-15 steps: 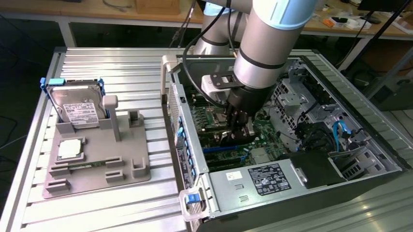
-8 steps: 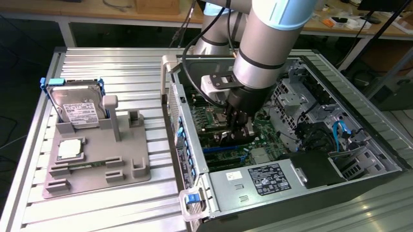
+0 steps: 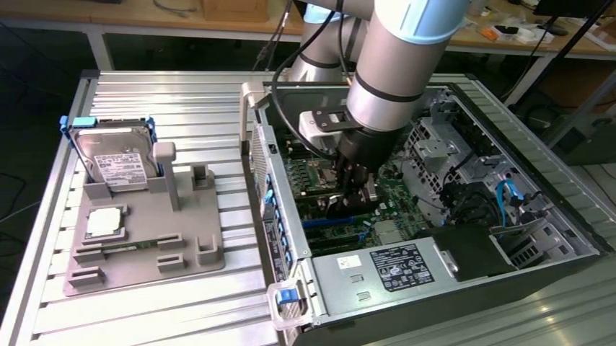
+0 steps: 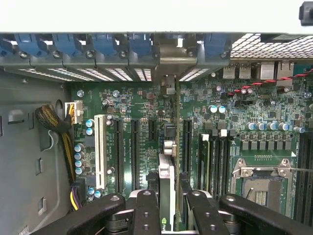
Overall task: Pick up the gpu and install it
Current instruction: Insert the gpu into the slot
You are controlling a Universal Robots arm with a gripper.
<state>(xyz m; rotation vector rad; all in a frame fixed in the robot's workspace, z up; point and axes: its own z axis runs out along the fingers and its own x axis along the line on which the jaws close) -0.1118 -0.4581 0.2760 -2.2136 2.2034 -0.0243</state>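
Pickup done: the gripper [image 4: 168,205] is clamped narrow on the gpu [image 4: 166,176], held edge-on inside the open computer case [image 3: 462,281], just over the motherboard [image 4: 132,132] slots. The card looks not yet seated, so insertion is left.

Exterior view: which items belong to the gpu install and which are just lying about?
In the job: thin black expansion card with silvery edge (the gpu), clamped between the black fingers; green motherboard with long black slots; open computer case.
Lying about: silver hard drive with white label and blue handles; small square silver CPU chip; grey holder plate under them.
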